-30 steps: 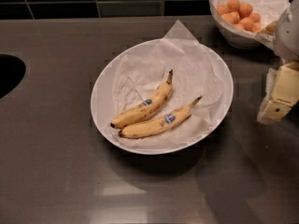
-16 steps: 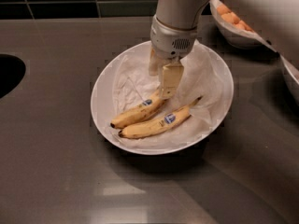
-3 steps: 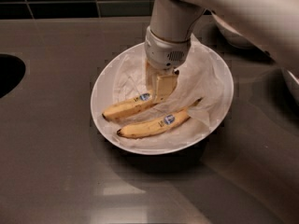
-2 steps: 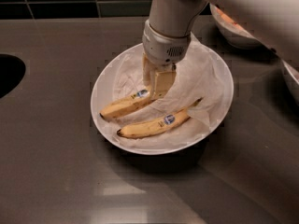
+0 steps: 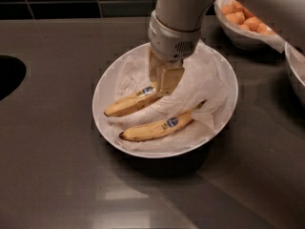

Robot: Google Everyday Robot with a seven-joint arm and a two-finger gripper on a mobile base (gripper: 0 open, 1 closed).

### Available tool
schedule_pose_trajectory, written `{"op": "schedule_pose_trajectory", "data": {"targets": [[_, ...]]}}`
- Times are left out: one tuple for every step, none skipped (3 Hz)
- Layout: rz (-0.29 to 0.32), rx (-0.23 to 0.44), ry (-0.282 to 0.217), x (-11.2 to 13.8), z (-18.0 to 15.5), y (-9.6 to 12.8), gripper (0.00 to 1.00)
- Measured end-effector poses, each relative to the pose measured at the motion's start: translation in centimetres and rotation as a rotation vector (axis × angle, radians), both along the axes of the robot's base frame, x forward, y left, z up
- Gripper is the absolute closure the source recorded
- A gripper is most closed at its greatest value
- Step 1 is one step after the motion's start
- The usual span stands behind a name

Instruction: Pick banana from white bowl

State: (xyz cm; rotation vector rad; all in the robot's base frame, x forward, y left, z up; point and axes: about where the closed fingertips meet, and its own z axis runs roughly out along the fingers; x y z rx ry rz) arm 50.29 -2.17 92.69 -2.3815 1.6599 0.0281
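Arm (image 5: 183,4) comes in from top right, wrist pointing straight down over the white bowl (image 5: 102,80). Gripper (image 5: 164,82) sits low inside the bowl, fingers pinched on the stem end of the banana (image 5: 126,105). That end looks slightly raised off the crumpled paper (image 5: 205,75), tho hard to be sure; far tip points left, twd the rim. A 2nd, longer banana (image 5: 152,128) lies just in front, apart from it. Smaller bowl w/ orange fruit (image 5: 243,37) stands top right on the dark counter (image 5: 52,166).
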Motion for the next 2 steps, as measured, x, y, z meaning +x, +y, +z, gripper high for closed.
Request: {"op": "schedule_pose_trajectory", "data": {"targets": [[-0.024, -0.013, -0.036, -0.9, 1.7, -0.8, 1.0], [-0.029, -0.019, -0.073, -1.6, 3.4, -0.7, 1.0]]}}
